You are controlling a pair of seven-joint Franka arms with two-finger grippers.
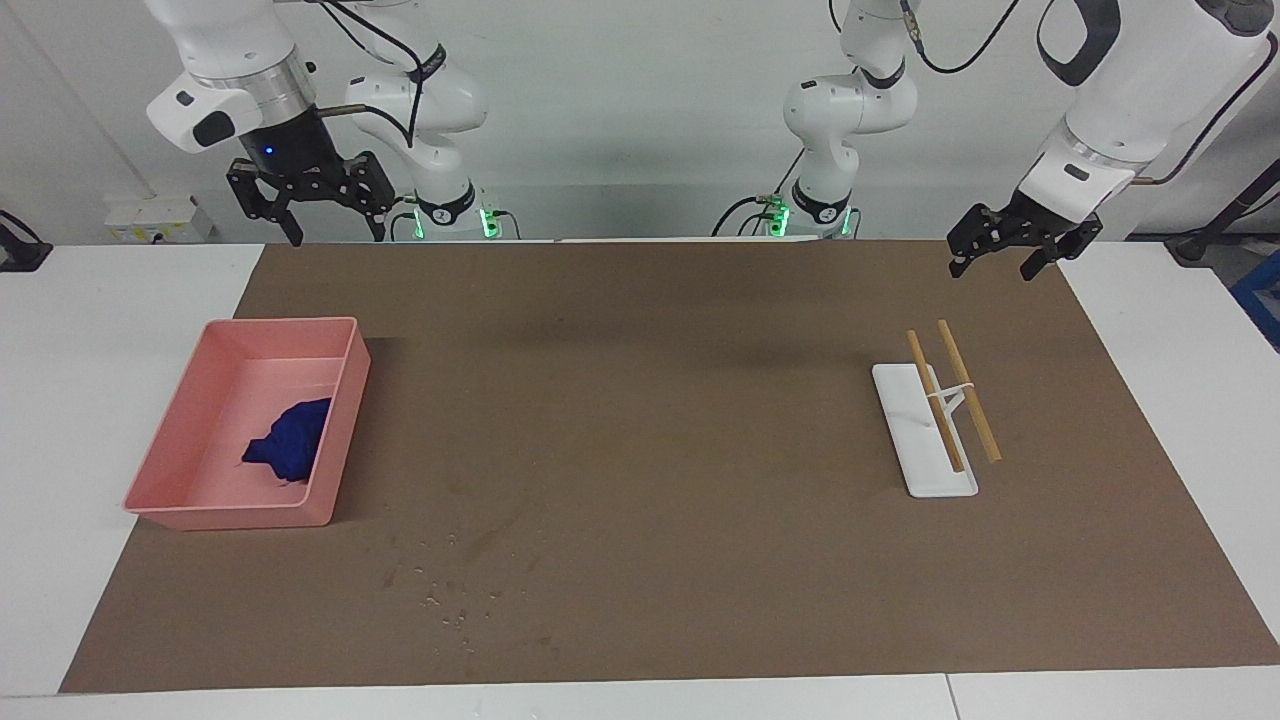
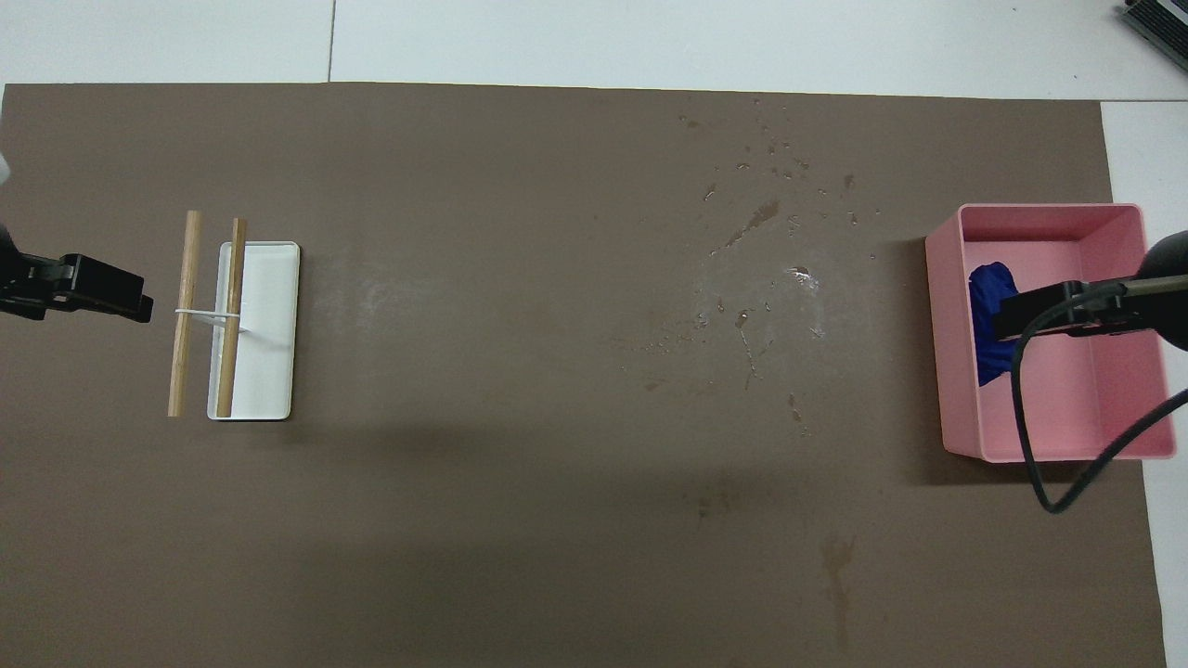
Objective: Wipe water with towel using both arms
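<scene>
The towel [image 1: 290,440] is a bunched royal-blue lump lying in the pink tray [image 1: 343,420] at the right arm's end of the mat. In the overhead view the towel [image 2: 986,289] is partly covered by my right gripper [image 2: 1007,327]. That right gripper [image 1: 338,236] hangs open and empty, high above the tray [image 2: 1049,211], touching nothing. The water [image 1: 455,600] shows as small droplets and darker blotches on the brown mat beside the tray, farther from the robots; in the overhead view the water [image 2: 778,167] is spread wider. My left gripper [image 1: 992,270] waits open in the air at its own end.
A white flat plate [image 1: 915,455] with two wooden sticks across it lies toward the left arm's end; from above the plate [image 2: 269,325] is beside my left gripper [image 2: 135,304]. A black cable [image 2: 1026,417] loops over the tray.
</scene>
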